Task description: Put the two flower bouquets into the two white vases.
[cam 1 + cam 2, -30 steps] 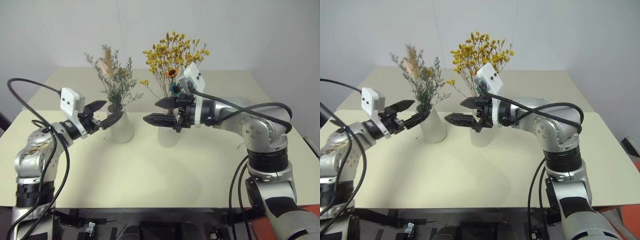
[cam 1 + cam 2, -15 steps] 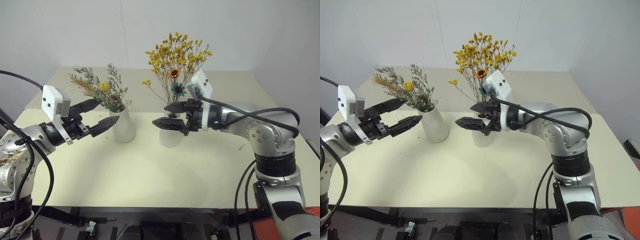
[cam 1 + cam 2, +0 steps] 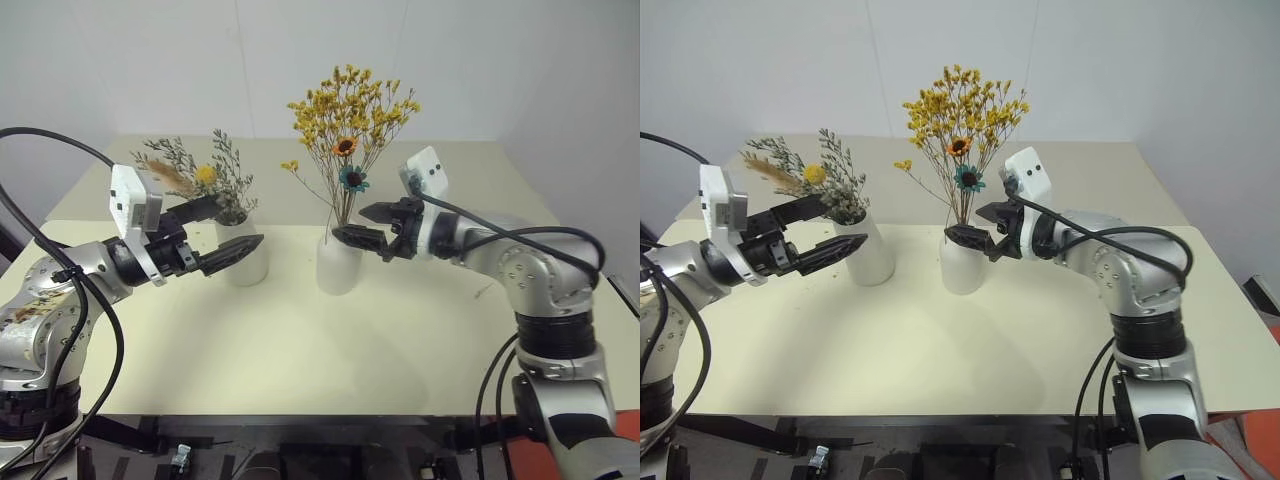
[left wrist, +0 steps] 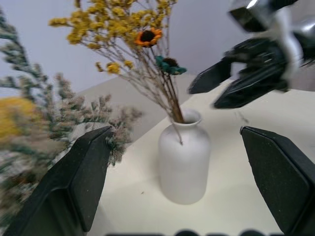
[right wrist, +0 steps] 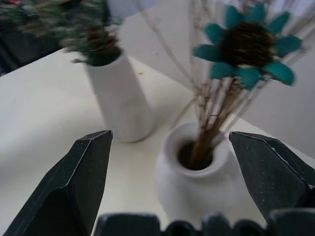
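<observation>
Hidden or unclear: the stems of the grey-green spray [image 3: 196, 180] vanish into the mouth of the tube vase [image 3: 244, 255], and the left gripper [image 3: 222, 232] crosses in front of that vase in the left eye view, covering part of its wall. In the left wrist view the spray is a blur at the frame's left edge, cut off. In the right wrist view the yellow spray [image 3: 349, 118] is cut off at the top; the teal flower [image 5: 248, 45] and the stems entering the neck are what can be made out.

Surface and room: pale cream table [image 3: 300, 340], matte, front edge near the bottom of the eye views, back edge against a grey-beige surface, with a plain white wall [image 3: 150, 60] beyond. Dark fittings sit below the front edge, too small to identify.

Task things: both vases stand upright at frame centre, near each other but apart — tube vase left of centre, bottle vase [image 3: 338, 265] at centre. Each holds a spray. Yellow spray: long axis close to vertical, fanning out upward, orange flower [image 3: 345, 146] above the teal one. Grey-green spray: leans toward upper left, long axis tilted off vertical.

Grippers: left gripper — jaws wide apart, holding nothing, tips pointing toward frame centre just in front of the tube vase. Right gripper [image 3: 372, 224] — jaws spread, empty, pointing left, just beside the bottle vase's neck; whether it touches the stems cannot be told.
</observation>
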Controlling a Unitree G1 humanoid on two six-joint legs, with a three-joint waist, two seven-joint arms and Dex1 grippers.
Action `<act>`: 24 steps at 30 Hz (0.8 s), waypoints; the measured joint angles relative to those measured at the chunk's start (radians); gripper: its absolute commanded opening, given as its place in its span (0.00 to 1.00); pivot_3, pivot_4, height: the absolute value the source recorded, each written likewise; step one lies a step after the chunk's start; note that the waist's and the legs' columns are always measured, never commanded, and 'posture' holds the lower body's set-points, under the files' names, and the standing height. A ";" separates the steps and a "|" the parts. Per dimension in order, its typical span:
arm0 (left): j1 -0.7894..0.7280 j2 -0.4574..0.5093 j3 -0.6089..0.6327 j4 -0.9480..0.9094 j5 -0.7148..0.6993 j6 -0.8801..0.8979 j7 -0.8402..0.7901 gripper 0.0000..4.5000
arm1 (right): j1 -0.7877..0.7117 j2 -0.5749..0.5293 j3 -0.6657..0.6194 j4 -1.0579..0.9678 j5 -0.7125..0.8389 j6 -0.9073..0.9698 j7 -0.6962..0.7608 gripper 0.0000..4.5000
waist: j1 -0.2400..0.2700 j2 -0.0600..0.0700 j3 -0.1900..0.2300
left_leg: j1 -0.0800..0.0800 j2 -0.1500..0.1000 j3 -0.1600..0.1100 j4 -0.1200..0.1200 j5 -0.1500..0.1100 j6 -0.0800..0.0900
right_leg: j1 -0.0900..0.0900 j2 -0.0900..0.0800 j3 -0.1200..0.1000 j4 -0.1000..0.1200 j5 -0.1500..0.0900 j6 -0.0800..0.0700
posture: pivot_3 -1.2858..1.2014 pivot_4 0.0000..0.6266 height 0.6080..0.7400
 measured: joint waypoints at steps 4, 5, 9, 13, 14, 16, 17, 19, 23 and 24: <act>-0.026 -0.012 -0.028 0.009 -0.001 -0.001 0.001 1.00 | -0.028 0.050 0.000 0.073 -0.041 -0.032 -0.038 1.00 | 0.001 0.000 0.000 | 0.000 0.000 0.000 0.000 0.000 0.000 | 0.000 0.000 0.000 0.000 0.000 0.000 | 0.52 0.24 1.00; -0.033 -0.017 -0.037 0.012 -0.002 -0.001 0.001 1.00 | -0.036 0.058 0.000 0.087 -0.049 -0.040 -0.039 1.00 | 0.001 0.000 0.000 | 0.000 0.000 0.000 0.000 0.000 0.000 | 0.000 0.000 0.000 0.000 0.000 0.000 | 0.52 0.24 1.00; -0.123 -0.034 -0.089 0.038 -0.005 0.068 0.039 1.00 | -0.059 0.101 0.000 0.146 -0.088 -0.087 -0.057 1.00 | 0.003 0.000 0.000 | 0.000 0.000 0.000 0.000 0.000 0.000 | 0.000 0.000 0.000 0.000 0.000 0.000 | 0.52 0.24 1.00; -0.219 -0.027 -0.117 0.078 -0.012 0.173 0.076 1.00 | -0.088 0.139 0.001 0.188 -0.108 -0.114 -0.058 1.00 | 0.000 0.000 0.000 | 0.000 0.000 0.000 0.000 0.000 0.000 | 0.000 0.000 0.000 0.000 0.000 0.000 | 0.52 0.24 1.00; -0.224 -0.020 -0.127 0.083 -0.010 0.189 0.078 1.00 | -0.093 0.143 0.001 0.193 -0.112 -0.121 -0.058 1.00 | -0.003 0.000 0.000 | 0.000 0.000 0.000 0.000 0.000 0.000 | 0.000 0.000 0.000 0.000 0.000 0.000 | 0.52 0.24 1.00; -0.227 -0.013 -0.142 0.090 -0.002 0.209 0.078 1.00 | -0.094 0.149 -0.001 0.202 -0.115 -0.129 -0.058 0.92 | -0.006 0.000 0.000 | 0.000 0.000 0.000 -0.001 0.000 0.000 | 0.000 0.000 0.000 0.000 0.000 0.000 | 0.52 0.24 1.00; -0.232 -0.011 -0.151 0.097 -0.001 0.217 0.077 1.00 | -0.094 0.153 -0.001 0.207 -0.117 -0.130 -0.057 0.88 | -0.007 0.000 0.000 | 0.000 0.000 0.000 -0.001 0.000 0.000 | 0.000 0.000 0.000 0.001 0.000 0.000 | 0.52 0.24 1.00; -0.248 -0.008 -0.160 0.103 -0.001 0.218 0.075 1.00 | -0.093 0.160 -0.001 0.211 -0.119 -0.131 -0.055 0.75 | -0.009 0.000 0.000 | 0.000 0.000 0.000 -0.001 0.000 0.000 | 0.000 0.000 0.000 0.001 0.000 0.000 | 0.52 0.24 1.00; -0.283 0.013 -0.161 0.116 0.000 0.227 0.069 1.00 | -0.087 0.160 -0.003 0.207 -0.121 -0.133 -0.049 0.44 | -0.013 0.000 0.000 | 0.000 0.000 0.000 -0.001 0.000 0.000 | 0.000 0.000 0.000 0.000 0.000 0.000 | 0.52 0.24 1.00; -0.288 0.017 -0.161 0.118 0.000 0.234 0.068 1.00 | -0.084 0.161 -0.003 0.203 -0.121 -0.133 -0.048 0.36 | -0.013 0.000 0.000 | 0.000 0.000 0.000 -0.001 0.000 0.000 | 0.000 0.000 0.000 0.000 0.000 0.000 | 0.52 0.24 1.00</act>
